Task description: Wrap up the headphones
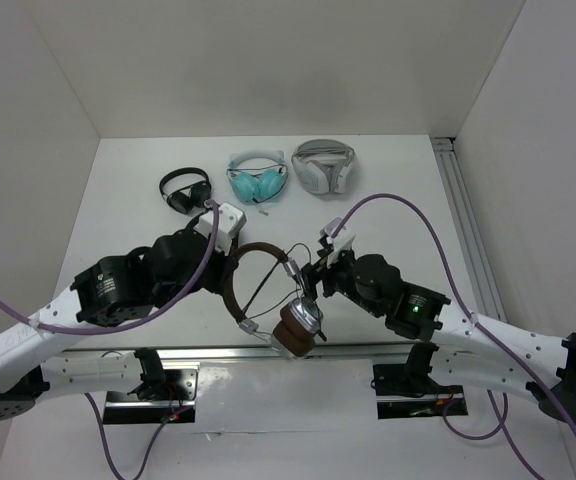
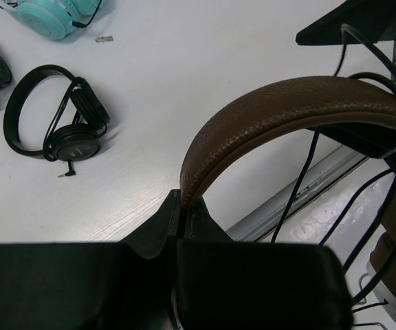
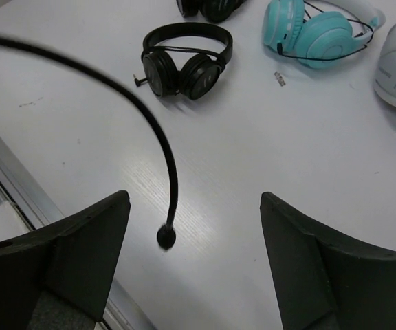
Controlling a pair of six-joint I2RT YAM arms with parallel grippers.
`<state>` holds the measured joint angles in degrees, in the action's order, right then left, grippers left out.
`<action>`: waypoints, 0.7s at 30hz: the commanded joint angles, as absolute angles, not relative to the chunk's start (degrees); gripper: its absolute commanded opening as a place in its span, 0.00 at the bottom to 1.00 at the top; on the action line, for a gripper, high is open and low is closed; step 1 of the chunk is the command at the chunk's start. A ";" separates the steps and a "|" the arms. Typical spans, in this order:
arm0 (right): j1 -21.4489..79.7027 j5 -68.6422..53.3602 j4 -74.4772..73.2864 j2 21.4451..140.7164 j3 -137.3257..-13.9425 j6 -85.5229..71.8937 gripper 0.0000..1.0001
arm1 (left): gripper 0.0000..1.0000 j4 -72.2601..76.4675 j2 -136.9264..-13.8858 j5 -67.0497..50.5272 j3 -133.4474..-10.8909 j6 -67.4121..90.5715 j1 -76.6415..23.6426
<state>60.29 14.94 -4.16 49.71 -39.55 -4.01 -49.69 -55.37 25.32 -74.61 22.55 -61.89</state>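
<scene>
The headphones (image 1: pixel 268 252) have a brown headband, silver earcups (image 1: pixel 303 318) and brown pads, and are held up above the table's near edge. My left gripper (image 1: pixel 226 262) is shut on the left end of the headband (image 2: pixel 287 103), which arcs away to the right in the left wrist view. The thin black cable (image 2: pixel 300 185) hangs in loops under the band. My right gripper (image 1: pixel 314 272) is open beside the band's right end. In the right wrist view the cable's plug end (image 3: pixel 166 236) dangles between my open fingers (image 3: pixel 102 227), touching neither.
At the back of the table lie small all-black headphones (image 1: pixel 185 190), teal headphones (image 1: pixel 258 178) and white-grey headphones (image 1: pixel 323 165). A metal rail (image 1: pixel 208 351) runs along the near edge and another (image 1: pixel 468 230) along the right side. White walls enclose the table.
</scene>
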 commanded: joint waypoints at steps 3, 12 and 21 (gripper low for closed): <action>60.21 20.38 -1.23 45.36 -35.78 -9.48 0.85 | 0.00 -37.36 -55.20 27.07 -76.73 25.93 -62.14; 60.21 27.06 -2.98 34.90 -34.27 -14.49 0.93 | 0.00 -32.53 -53.53 28.38 -72.43 27.85 -62.14; 60.21 42.86 -21.78 33.66 -39.81 -26.97 0.95 | 0.00 -27.69 -52.12 31.64 -69.08 30.94 -62.14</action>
